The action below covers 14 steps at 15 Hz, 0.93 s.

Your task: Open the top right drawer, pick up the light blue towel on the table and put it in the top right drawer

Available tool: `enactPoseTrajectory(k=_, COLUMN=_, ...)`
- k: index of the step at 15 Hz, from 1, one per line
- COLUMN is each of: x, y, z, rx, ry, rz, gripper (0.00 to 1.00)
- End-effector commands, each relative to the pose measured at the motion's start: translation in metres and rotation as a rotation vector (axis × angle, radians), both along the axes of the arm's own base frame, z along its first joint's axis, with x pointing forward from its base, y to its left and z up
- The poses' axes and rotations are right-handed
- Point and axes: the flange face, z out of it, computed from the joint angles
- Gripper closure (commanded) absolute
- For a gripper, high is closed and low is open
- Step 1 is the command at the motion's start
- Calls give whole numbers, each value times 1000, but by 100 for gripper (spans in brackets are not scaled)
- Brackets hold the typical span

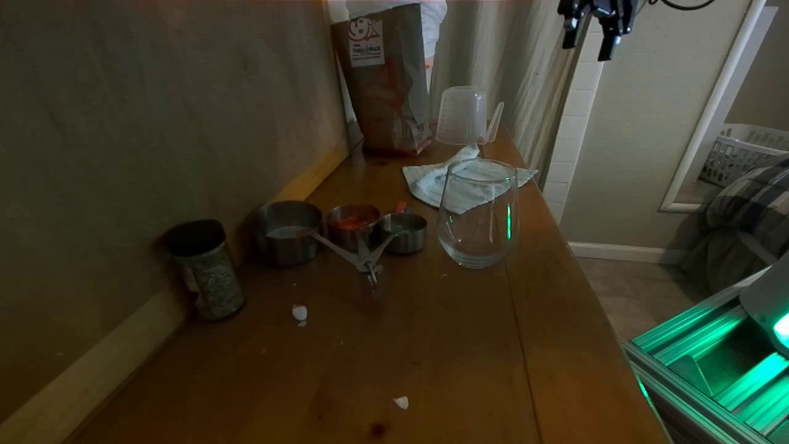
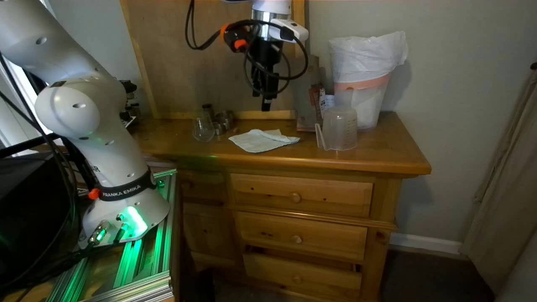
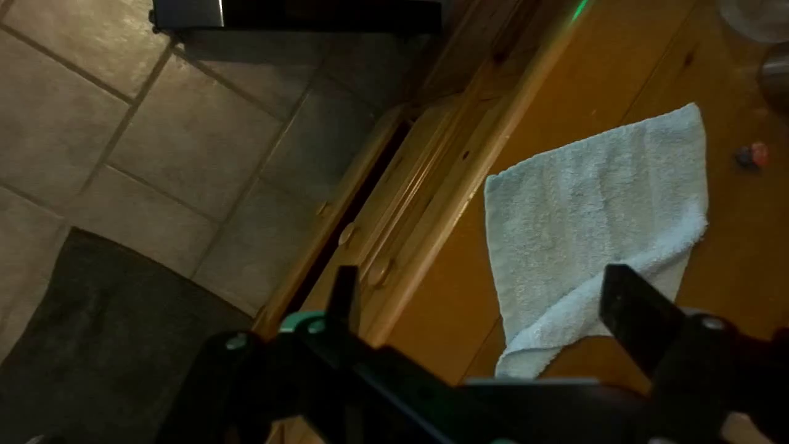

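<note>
The light blue towel lies spread on the wooden tabletop, one side folded over, in both exterior views (image 1: 431, 184) (image 2: 258, 142) and in the wrist view (image 3: 585, 209). The top right drawer (image 2: 268, 191) is shut below the tabletop edge; its round knob (image 2: 295, 197) also shows in the wrist view (image 3: 378, 271). My gripper (image 2: 261, 101) hangs well above the tabletop, pointing down, with nothing held. It shows at the top of an exterior view (image 1: 587, 52). In the wrist view its fingers are wide apart (image 3: 482, 271), one over the drawer knobs, one over the towel.
A clear glass (image 1: 478, 216), metal measuring cups (image 1: 286, 234) and a jar (image 1: 209, 271) stand near the towel. A plastic measuring jug (image 2: 340, 128), paper bag (image 1: 388, 86) and lined bin (image 2: 365, 84) stand on the other side. The bottom drawer (image 2: 302, 274) is partly open.
</note>
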Motion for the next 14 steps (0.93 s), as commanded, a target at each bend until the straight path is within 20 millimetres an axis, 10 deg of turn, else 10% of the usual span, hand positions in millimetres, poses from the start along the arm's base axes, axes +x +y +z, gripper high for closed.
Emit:
enactPoseTrajectory(k=1, x=-24, y=-59, z=-13, rx=133, ry=4, rz=-124, gripper=0)
enactPoseTrajectory(k=7, x=-66, y=-129, z=-76, rx=379, ry=-26, rz=-269, gripper=0)
enactPoseTrajectory(k=13, x=-78, y=-143, z=-160, rx=567, ry=39, rz=-344, gripper=0)
enactPoseTrajectory(k=14, x=-83, y=-138, z=-133, rx=512, ry=12, rz=-332, gripper=0)
